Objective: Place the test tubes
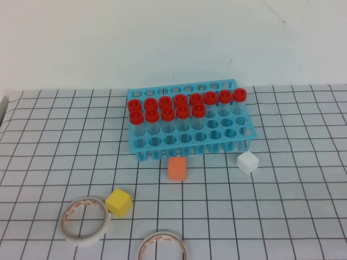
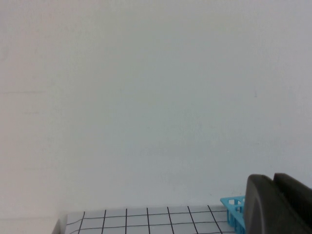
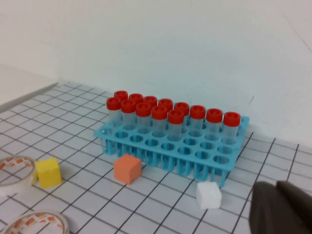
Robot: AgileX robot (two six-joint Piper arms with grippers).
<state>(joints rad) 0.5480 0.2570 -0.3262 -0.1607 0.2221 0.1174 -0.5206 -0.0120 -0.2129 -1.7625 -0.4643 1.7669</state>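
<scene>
Thirteen red-capped test tubes point(image 1: 182, 111) stand upright in a blue rack point(image 1: 190, 146) near the far edge of the gridded table point(image 1: 293, 206). Eight of them fill one row toward the back and five stand in the row just in front, starting from the rack's left end. The nearest row of holes is bare. An orange cube point(image 1: 177, 168) sits just in front of the rack, and a white cube point(image 1: 248, 162) lies near the rack's right front corner. Nearer the robot, on the left, a yellow cube point(image 1: 119, 202) touches a roll of tape point(image 1: 84, 219), and a second roll point(image 1: 162, 246) lies at the table's near edge. The left gripper point(image 2: 273, 195) faces the white wall, its dark fingers pressed together and holding nothing, with a corner of the rack showing past them. The right gripper point(image 3: 278, 204) is off to the rack's right, well back from it, also closed and empty.
</scene>
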